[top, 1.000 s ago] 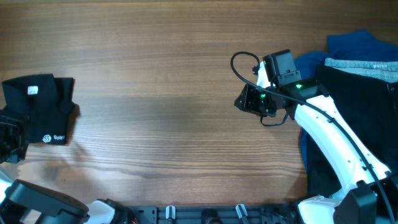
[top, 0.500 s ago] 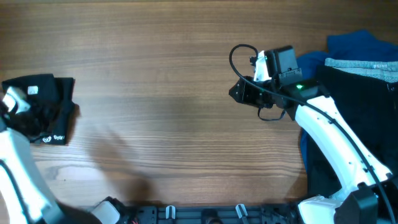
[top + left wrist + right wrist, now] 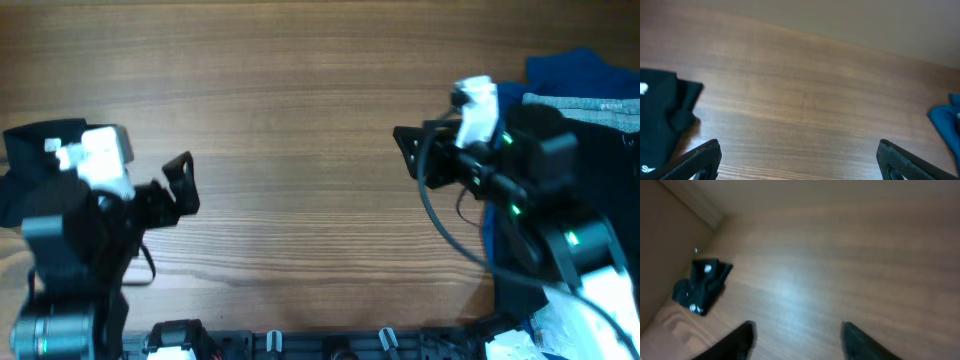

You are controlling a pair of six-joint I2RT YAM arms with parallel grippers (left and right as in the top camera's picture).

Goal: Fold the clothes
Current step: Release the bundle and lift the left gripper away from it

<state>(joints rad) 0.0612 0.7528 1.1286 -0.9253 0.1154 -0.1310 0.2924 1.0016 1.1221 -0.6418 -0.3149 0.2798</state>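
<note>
Overhead: the black shirt [image 3: 28, 135] lies as a folded bundle at the table's [image 3: 300, 80] far-left edge. The left arm covers most of it. Its white neck label [image 3: 50, 146] faces up. The long axis cannot be read from here.

Right wrist view: the bundle lies flat on the table, long axis diagonal from near-left to far-right.

Left gripper [image 3: 184, 185] is over the table's left half, fingers spread wide and empty. Right gripper [image 3: 405, 150] is over the table's right half, fingers also apart with nothing between them. A blue cloth [image 3: 570, 68] and a grey waistband [image 3: 580, 101] sit at the table's right edge.
</note>
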